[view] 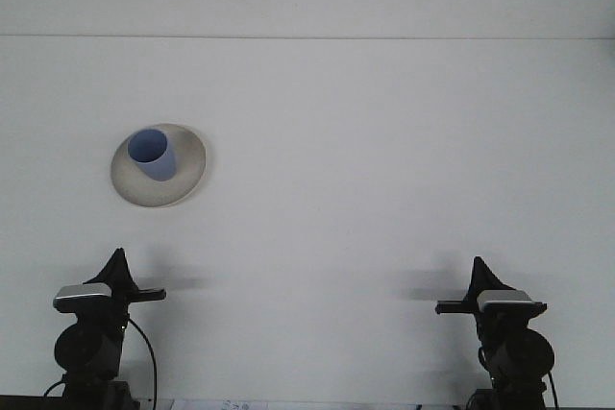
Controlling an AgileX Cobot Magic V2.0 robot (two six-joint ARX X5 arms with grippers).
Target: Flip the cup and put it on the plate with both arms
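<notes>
Standing upright, mouth up, in the middle of a shallow round off-white plate [183, 184], left of centre in the frame: a small blue tumbler-shaped cup [153, 154]. Resting flat on the white tabletop [384, 160], that plate. Parked low at the bottom left corner, the black left gripper [117, 259], pointing up, well below the cup and apart from it. Parked likewise at the bottom right, the black right gripper [478, 267], far across the table from cup and plate. Held nothing, either one; spread of the jaws impossible to tell from this angle.
</notes>
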